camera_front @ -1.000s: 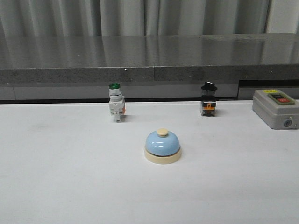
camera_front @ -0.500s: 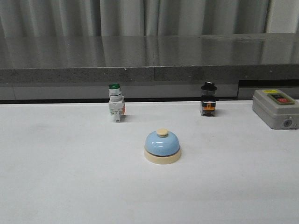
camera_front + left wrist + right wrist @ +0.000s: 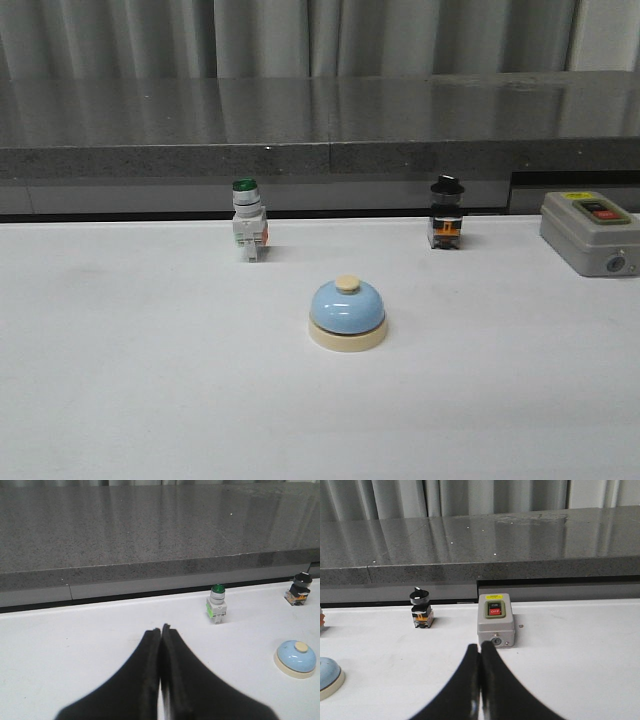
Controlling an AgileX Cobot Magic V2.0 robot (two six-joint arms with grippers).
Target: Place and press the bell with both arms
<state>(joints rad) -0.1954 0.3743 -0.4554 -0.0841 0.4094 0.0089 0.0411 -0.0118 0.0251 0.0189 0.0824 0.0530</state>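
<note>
The light-blue bell (image 3: 347, 312) with cream base and cream button stands upright on the white table, near the middle. It also shows in the left wrist view (image 3: 295, 658) and, cut off at the edge, in the right wrist view (image 3: 327, 676). My left gripper (image 3: 161, 629) is shut and empty, well to the left of the bell and apart from it. My right gripper (image 3: 480, 648) is shut and empty, to the right of the bell. Neither arm shows in the front view.
A green-capped white switch (image 3: 247, 231) stands behind the bell to the left, a black-capped switch (image 3: 446, 212) behind to the right. A grey on/off button box (image 3: 590, 232) sits at the far right. A dark stone ledge (image 3: 320, 130) runs along the back.
</note>
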